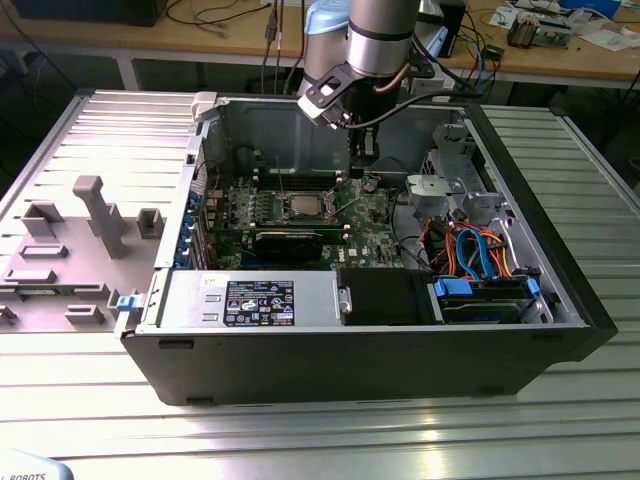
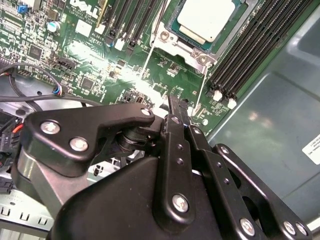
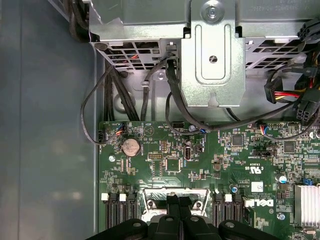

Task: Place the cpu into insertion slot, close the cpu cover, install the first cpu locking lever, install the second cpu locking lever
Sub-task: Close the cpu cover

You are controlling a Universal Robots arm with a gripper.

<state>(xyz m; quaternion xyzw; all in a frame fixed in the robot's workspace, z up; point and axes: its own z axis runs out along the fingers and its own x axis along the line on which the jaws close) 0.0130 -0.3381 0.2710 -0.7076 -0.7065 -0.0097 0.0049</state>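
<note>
Seated in insertion slot (image 2: 186, 50): cpu (image 2: 207, 17), with cpu cover (image 2: 220, 43) seemingly lowered around it. Hovering near the socket: gripper (image 2: 177, 105), fingertips pressed together, empty. Probably left to do: locking levers (image 2: 202, 89) (latching unclear).

The computer case (image 1: 375, 365) lies open on top, leaving the motherboard (image 1: 375, 212) reachable from above. Memory slots (image 2: 252, 47) rise close on two sides of the cpu (image 2: 207, 17), and the black expansion card (image 1: 290, 240) stands just beside the socket. The drive cage (image 3: 212, 65) and loose black cables (image 3: 172, 95) crowd the board's edge. The gripper (image 2: 176, 104), fingers pressed together, hangs low over the board strip between socket and cage.
</note>
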